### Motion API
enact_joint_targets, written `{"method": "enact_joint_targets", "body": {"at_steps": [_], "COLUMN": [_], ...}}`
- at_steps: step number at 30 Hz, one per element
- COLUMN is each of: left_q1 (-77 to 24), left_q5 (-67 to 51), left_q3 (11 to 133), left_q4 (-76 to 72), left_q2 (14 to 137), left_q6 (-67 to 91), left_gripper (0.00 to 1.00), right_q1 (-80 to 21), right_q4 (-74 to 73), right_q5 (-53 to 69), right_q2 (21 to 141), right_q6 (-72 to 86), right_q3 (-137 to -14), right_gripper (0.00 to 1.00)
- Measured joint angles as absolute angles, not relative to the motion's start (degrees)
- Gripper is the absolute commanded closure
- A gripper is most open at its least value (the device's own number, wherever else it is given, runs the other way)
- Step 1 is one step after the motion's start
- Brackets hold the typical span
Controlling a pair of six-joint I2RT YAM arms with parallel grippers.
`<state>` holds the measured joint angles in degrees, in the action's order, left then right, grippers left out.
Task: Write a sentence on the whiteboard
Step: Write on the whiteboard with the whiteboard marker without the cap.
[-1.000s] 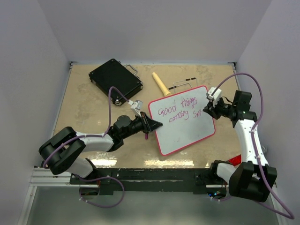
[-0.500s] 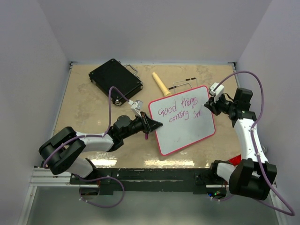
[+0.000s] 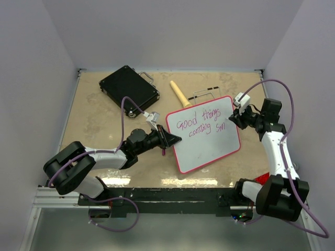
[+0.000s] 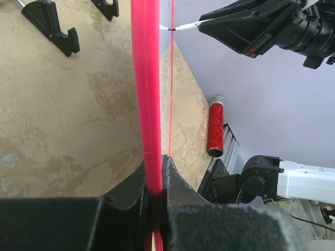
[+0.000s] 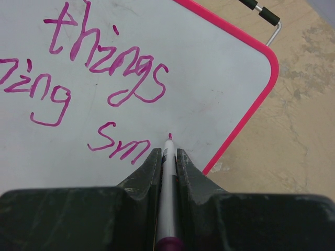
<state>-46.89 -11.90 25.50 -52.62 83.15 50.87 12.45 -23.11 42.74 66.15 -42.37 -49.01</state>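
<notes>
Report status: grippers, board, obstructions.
Left gripper shut on whiteboard rim. Right gripper shut on marker, tip just past "sm". Sentence reads "Good things coming sm". Nothing blocking the marker.

One whiteboard (image 3: 209, 149), one marker (image 5: 168, 183), one case (image 3: 129, 88)

The whiteboard (image 3: 209, 150) reads "Good things coming sm" in pink handwriting.

The beige, mottled table (image 3: 99, 120) carries a black case (image 3: 129, 87) at its far left. A pale wooden stick (image 3: 179, 94) and a wire stand (image 3: 205, 95) lie near the far middle. The whiteboard (image 3: 207, 146) sits just in front of them, and a red tube (image 4: 215, 125) lies by the right edge.
</notes>
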Motion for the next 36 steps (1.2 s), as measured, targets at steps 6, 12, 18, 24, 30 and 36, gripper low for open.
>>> {"method": "enact_joint_targets", "body": {"at_steps": [6,12,18,24,30,36], "left_q1": [-46.9,-46.9,-46.9,-46.9,-46.9,-46.9], "left_q5": [-12.0,-12.1,-12.2,-12.1,-12.2,-12.2], "left_q3": [25.5,25.5,25.5,25.5,25.5,25.5], "left_q4": [-52.8,-52.8,-52.8,-52.7,-52.7,-52.7], "left_q2": [83.2,83.2,83.2,83.2,83.2,83.2], "left_q6": [50.4,50.4,50.4,50.5,50.5,50.5], "left_gripper": [1.0,1.0,1.0,1.0,1.0,1.0], "right_q1": [12.4,12.4,12.4,12.4,12.4,12.4], "right_q4": [-23.7,-25.9,-27.5,-27.5,-26.4,-25.5], "right_q5": [43.2,43.6,43.6,43.5,42.5,41.5], "right_q2": [62.8,63.0,65.4,65.6,65.6,65.6], "right_q6": [-42.4,-43.6,-44.6,-44.6,-43.0,-42.3], "right_q3": [-49.0,-49.0,-49.0,-49.0,-49.0,-49.0], "right_gripper": [1.0,1.0,1.0,1.0,1.0,1.0]}}
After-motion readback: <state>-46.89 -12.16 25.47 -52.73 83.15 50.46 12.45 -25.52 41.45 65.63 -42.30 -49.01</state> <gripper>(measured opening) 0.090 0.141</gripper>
